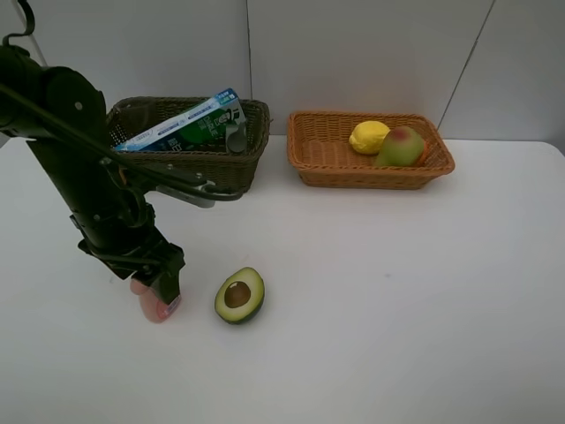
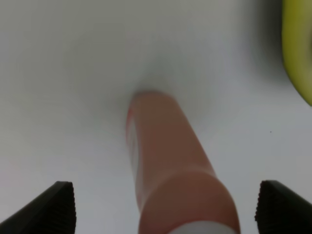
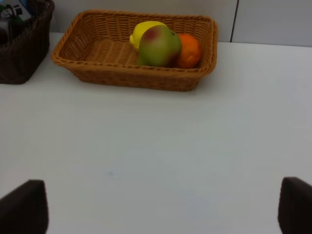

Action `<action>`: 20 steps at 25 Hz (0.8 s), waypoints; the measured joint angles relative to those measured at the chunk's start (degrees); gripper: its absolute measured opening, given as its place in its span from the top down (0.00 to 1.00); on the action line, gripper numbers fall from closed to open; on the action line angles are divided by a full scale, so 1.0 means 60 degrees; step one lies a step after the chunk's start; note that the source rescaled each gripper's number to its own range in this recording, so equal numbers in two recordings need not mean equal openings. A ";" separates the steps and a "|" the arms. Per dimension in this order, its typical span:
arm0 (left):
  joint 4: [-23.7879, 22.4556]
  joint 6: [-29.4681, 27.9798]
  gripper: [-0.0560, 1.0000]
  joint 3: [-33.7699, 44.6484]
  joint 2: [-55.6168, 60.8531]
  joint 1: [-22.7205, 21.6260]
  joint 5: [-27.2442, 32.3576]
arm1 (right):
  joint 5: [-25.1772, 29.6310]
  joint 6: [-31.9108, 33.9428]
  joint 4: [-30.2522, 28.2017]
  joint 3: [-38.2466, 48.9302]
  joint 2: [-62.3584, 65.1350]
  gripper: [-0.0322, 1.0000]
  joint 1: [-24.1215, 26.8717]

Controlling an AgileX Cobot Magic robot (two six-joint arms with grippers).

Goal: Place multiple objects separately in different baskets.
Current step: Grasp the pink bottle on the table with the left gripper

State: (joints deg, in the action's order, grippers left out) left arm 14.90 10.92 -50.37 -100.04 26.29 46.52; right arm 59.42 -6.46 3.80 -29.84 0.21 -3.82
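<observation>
Prob. robotics lab/test bench: bare white table [image 1: 424,291], plain wall panels [image 1: 353,53], black robot arm [image 1: 88,185].

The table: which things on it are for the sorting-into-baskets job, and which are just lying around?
For the job: dark basket with the toothpaste box in it; tan basket with the lemon, pear and orange; avocado half and pink bottle, both on the white table.
Just lying about: nothing that I can spot.

Nothing legible is showing
The blue-green toothpaste box [image 1: 187,124] lying in the dark basket [image 1: 194,168] is carrying white and green printing, which is appearing too small to read.
</observation>
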 joint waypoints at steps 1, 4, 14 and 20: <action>0.0000 0.0000 0.03 0.0000 0.0000 0.0000 -0.0046 | 0.0000 0.0000 0.0000 0.0000 0.0000 0.00 0.0000; 0.0000 0.0020 0.03 0.0000 -0.0038 0.0000 -0.0199 | 0.0000 0.0000 0.0000 0.0000 0.0000 0.00 0.0000; 0.0102 0.0160 0.03 0.0000 -0.0481 0.0000 -0.0256 | 0.0000 0.0000 0.0000 0.0000 0.0000 0.00 0.0000; 0.0102 0.0203 0.03 0.0000 -0.0481 0.0000 -0.0316 | 0.0000 0.0000 0.0000 0.0000 0.0000 0.00 0.0000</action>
State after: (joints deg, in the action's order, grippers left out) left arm 15.52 12.14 -50.37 -102.93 26.29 44.63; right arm 59.42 -6.46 3.80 -29.84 0.21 -3.82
